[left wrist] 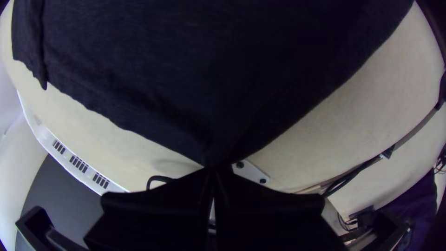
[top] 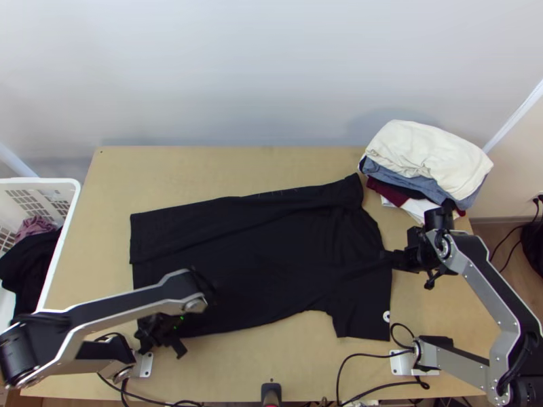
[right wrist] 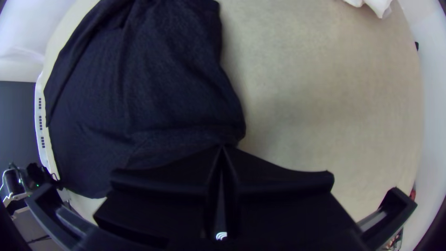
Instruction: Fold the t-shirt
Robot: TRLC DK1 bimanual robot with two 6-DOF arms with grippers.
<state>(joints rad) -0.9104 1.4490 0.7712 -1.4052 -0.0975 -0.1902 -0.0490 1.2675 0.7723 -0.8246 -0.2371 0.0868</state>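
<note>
Looking outward from the left gripper (top: 161,330), we see a white basket (top: 62,181) holding black cloth (top: 32,266) and mauve cloth (top: 35,226). Between both grippers, our black t-shirt (top: 271,261) lies spread on the tabletop (top: 224,169), its side beyond the fingers folded over. The left fingers are closed on its hem; the right gripper's (top: 396,260) fingers pinch its collar end.

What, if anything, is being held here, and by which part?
The black t-shirt: the left gripper has it by a hem corner, the right gripper by the shoulder-end edge.
</note>
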